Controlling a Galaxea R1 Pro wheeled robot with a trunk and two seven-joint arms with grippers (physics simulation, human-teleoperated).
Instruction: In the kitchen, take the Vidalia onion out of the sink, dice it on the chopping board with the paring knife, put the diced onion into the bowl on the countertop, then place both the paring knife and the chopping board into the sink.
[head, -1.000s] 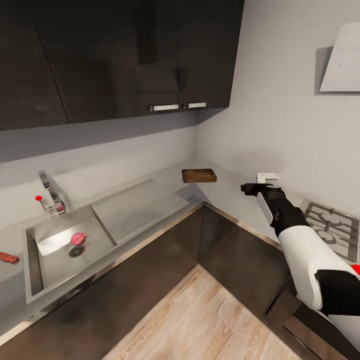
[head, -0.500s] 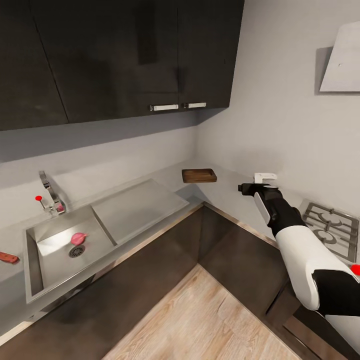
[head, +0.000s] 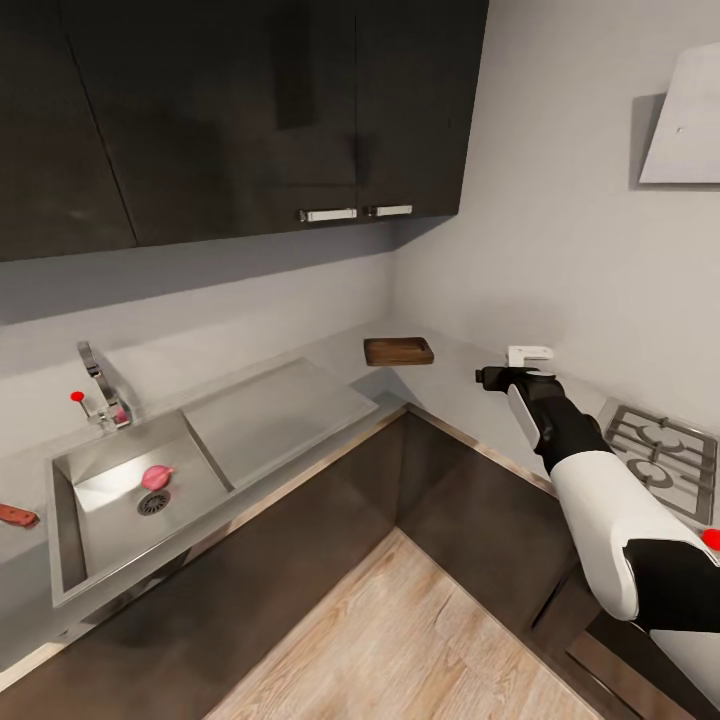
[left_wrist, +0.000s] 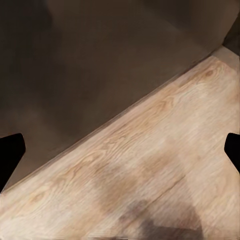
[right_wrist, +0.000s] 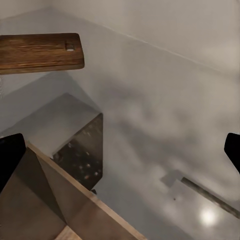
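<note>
The right gripper (head: 487, 377), fingers wide apart, has edged toward the board (head: 398, 351) at 11 o'clock, a reach apparently begun, the onion (head: 157, 477) untouched in the sink (head: 70, 560); left claw also wide.

The Vidalia onion (head: 157, 477) is pinkish-red against the steel-grey sink (head: 70, 535); the tap's knob (head: 76, 397) is red, as is the paring knife (head: 17, 516) handle. The chopping board (head: 398, 351) is dark brown with wood grain on the glossy grey countertop (head: 455, 385); the floor (head: 410, 640) is pale streaked wood.
</note>
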